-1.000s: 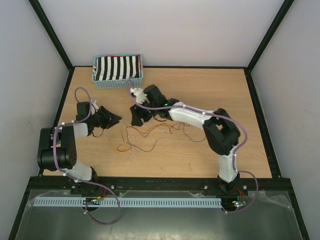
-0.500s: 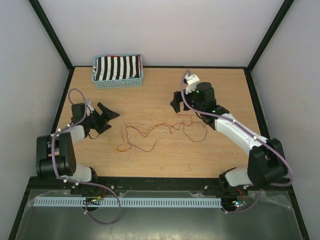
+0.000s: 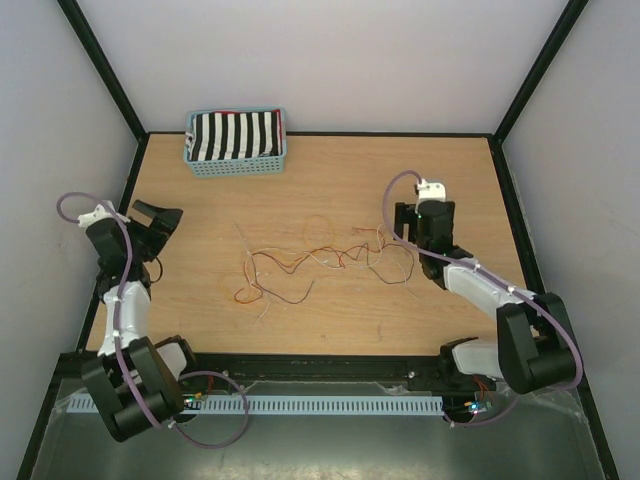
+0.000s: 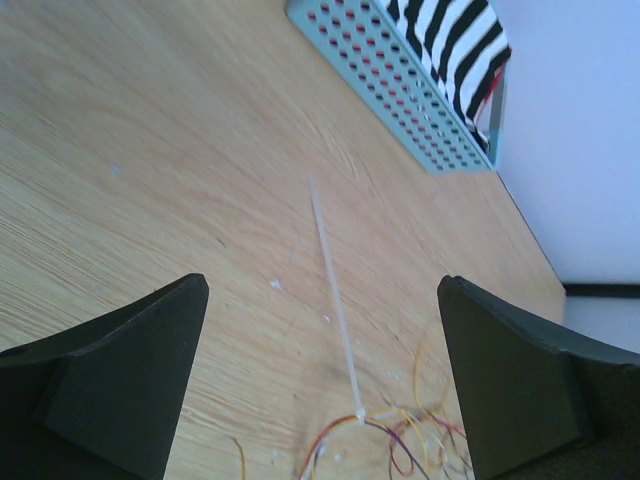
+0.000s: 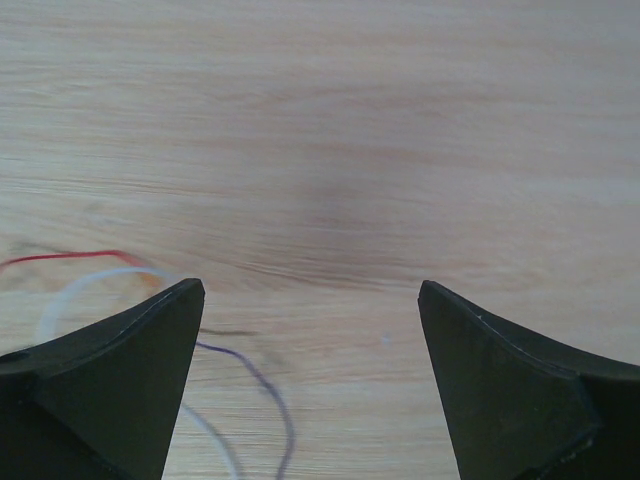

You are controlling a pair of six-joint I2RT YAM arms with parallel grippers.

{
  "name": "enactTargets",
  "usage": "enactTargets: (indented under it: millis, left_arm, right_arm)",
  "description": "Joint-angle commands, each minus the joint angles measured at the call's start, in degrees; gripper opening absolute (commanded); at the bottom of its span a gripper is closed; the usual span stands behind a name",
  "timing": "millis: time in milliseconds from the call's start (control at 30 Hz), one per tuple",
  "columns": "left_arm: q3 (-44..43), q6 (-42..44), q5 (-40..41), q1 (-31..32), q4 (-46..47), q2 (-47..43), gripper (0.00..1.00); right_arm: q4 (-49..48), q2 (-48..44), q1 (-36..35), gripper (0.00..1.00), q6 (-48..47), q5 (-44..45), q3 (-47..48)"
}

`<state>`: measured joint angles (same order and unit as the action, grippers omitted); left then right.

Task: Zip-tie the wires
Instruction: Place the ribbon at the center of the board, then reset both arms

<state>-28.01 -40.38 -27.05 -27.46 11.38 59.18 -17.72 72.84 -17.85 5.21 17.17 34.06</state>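
Observation:
The wires [image 3: 320,262] lie loose in a thin tangle of orange, red, dark and pale strands at the middle of the table. A white zip tie [image 4: 335,300] runs from their left end [image 4: 400,440] toward the basket, its head sitting on the strands. My left gripper [image 3: 160,215] is at the table's left edge, open and empty [image 4: 322,282], looking across at the tie. To the right of the tangle, my right gripper [image 3: 412,232] also stands open with nothing in it [image 5: 311,284]. Red, white and dark strands [image 5: 255,375] curl by its left finger.
A light blue perforated basket [image 3: 236,142] holding a black-and-white striped cloth [image 4: 455,45] stands at the back left. Black frame posts and white walls close in the table [image 3: 330,180]. Lilac cables loop along both arms.
Both arms have drawn back from the wires: the left one to the table's left edge, the right one far to the right. Both grippers have opened wide. The wires stay on the table.

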Motion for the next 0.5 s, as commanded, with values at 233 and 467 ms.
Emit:
enactTargets:
  millis: [233,467]
  left_arm:
    - [1.9,13.4,19.9,-0.4,1.1,-7.1,0.99]
    - [3.2,20.9,19.4,1.4,5.0,-5.0,0.99]
  right_arm:
    - [-24.6,1.0,8.9,0.99,-0.9,7.6,-15.6]
    - [-33.7,5.0,9.1,0.99,-3.1,5.6,-16.8]
